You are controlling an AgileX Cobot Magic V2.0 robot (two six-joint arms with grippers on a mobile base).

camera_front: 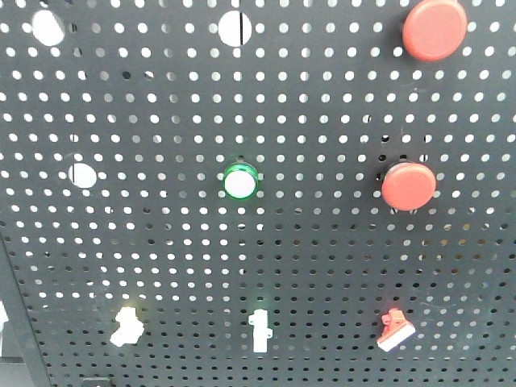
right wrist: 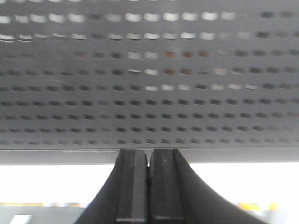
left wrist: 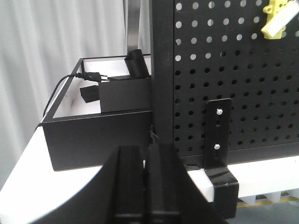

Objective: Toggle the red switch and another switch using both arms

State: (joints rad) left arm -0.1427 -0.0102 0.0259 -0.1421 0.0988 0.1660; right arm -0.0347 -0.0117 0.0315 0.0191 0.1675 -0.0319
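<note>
My left gripper [left wrist: 148, 186] is closed, its two black fingers pressed together with nothing between them. It sits low at the left edge of the pegboard [left wrist: 243, 84], facing the board's black upright post [left wrist: 161, 70] and a bracket [left wrist: 218, 130] screwed at its foot. Only this wrist view shows what lies past the board's edge: a black open tray [left wrist: 93, 135] holding a black box and a power plug [left wrist: 91, 76]. At the top right corner of that same view the yellow switch [left wrist: 276, 21] pokes out, well above and to the right of my fingers.

My right gripper [right wrist: 149, 186] is closed too, fingers flush, empty. Its wrist view gives only a blurred stretch of the board, very close, with no switch in sight.

The front view shows neither gripper, but it alone lays out the whole row: the yellow switch [camera_front: 127, 324] at the lower left, a white toggle [camera_front: 260, 329] in the middle, the red switch [camera_front: 394, 330] at the lower right. Above them sit a green-ringed button [camera_front: 240, 182] and two round red buttons [camera_front: 408, 185].
</note>
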